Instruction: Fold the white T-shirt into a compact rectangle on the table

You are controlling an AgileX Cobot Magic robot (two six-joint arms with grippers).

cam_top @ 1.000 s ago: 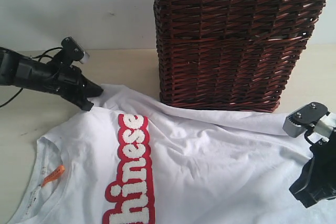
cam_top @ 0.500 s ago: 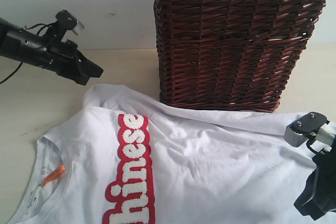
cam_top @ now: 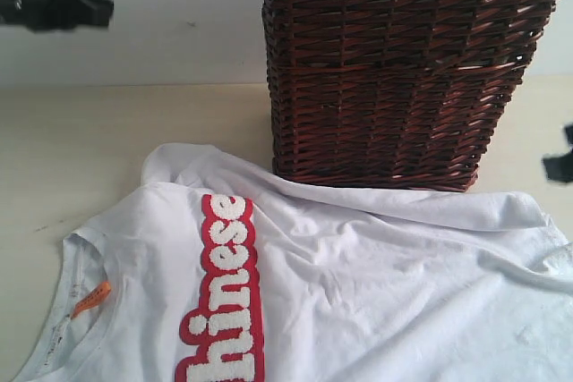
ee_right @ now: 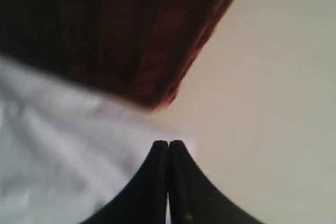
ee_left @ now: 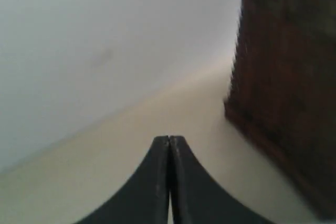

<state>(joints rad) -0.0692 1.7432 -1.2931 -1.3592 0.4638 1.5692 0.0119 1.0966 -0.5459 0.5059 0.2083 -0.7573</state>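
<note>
1. The white T-shirt (cam_top: 358, 292) lies spread out, chest up, over the near half of the worktop (cam_top: 89, 149). Its collar and orange neck tag (cam_top: 90, 298) point toward the near left corner and its hem toward the right edge
2. The shirt's far side touches the foot of the wicker basket (cam_top: 403, 69), which stands by the far edge
3. The left end effector (ee_left: 169, 140) hangs high over the far left corner, fingers pressed together with nothing between them
4. The right end effector (ee_right: 168, 143) is by the right edge, likewise closed and empty, its tips above the shirt's far hem corner
5. The shirt looks like thin, light, limp cotton. It will likely sag between two holds, drag on the worktop and wrinkle rather than hold a crease
6. The fuzzy lettering on the red strip (cam_top: 224, 292) is probably thicker and stiffer, so folds should sit better beside it than across it
7. The best holds seem to be the seamed edges, namely the sleeve (cam_top: 175, 163) toward the far left and the hem corner by the right edge. Both layers need pinching, and the fingers must open first
</note>
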